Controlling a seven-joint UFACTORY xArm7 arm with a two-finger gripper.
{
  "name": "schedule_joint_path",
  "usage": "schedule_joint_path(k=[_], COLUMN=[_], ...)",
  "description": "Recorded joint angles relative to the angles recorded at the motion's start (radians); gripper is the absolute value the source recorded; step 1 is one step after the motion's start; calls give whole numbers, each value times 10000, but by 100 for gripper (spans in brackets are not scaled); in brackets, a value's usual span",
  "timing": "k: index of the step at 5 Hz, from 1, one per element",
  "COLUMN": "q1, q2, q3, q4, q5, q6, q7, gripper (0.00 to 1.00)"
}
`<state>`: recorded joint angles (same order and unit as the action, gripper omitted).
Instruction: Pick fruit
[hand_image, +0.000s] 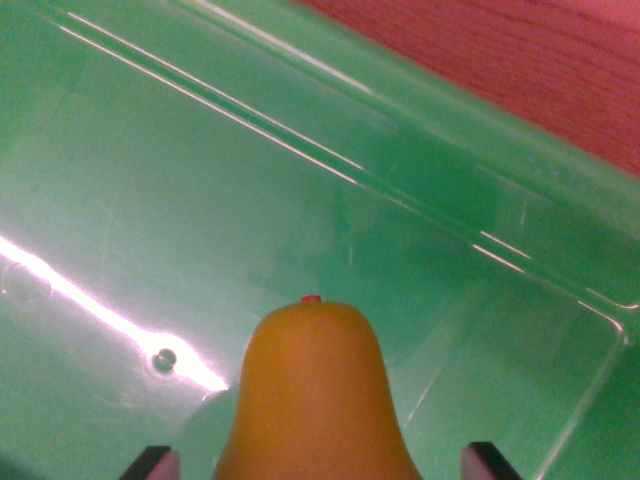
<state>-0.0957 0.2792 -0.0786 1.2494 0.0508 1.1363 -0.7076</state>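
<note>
One orange pear (315, 400) sat between my gripper (318, 465) fingertips at the bottom edge, over the green bin (200, 200); its long axis ran up the frame, narrow end pointing away. I couldn't tell whether the fingers actually pinched it.

— What do we see of the fruit?
— A smooth orange-yellow pear (315, 400), bottom centre of the frame, narrow neck pointing up-frame with a small red tip.
— Where does it lie?
— We see it over the green bin's (120, 220) glossy floor.
</note>
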Motion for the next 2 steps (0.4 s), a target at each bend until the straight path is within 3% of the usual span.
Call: schedule_joint_path(k=[1,2], q1=[4,4], q2=[-145,-145], q3=[-8,-8], q4=[304,304], q5=[-19,-19], q6=[448,448], q7=[20,20], gripper=[100,100])
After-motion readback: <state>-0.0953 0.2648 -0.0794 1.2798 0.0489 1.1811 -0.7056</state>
